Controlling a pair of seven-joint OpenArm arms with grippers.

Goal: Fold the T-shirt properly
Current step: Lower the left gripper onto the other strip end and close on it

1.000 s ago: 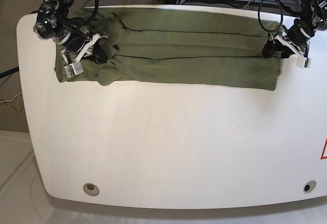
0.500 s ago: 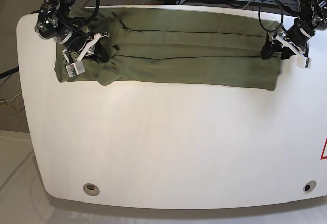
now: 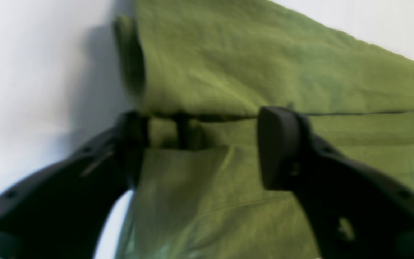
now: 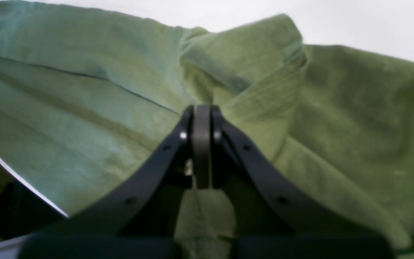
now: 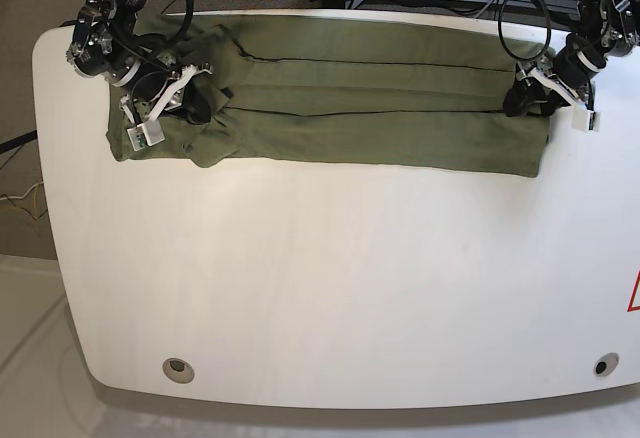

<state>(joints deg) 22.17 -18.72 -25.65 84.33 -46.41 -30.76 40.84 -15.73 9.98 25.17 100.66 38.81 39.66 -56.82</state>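
The T-shirt (image 5: 340, 98) lies along the far edge of the white worktop (image 5: 330, 278) as a long band, its sides already turned in lengthwise, so the step in hand appears to be the taking of both ends for a crosswise fold. The right pincer (image 4: 201, 144) is fully closed, its tips pressed into bunched cloth at the sleeve-and-collar end; folds rise just ahead of it and to both sides, and the grip appears to hold fabric, though the pinched layer itself is hidden. The left pincer (image 3: 199, 144) stands wide apart at the opposite end, one finger just off the cloth's edge over bare worktop, the other over the fabric, with a layered fold edge directly between them; it holds nothing yet. The next move likely calls for the left pincer to close on all layers at that edge.
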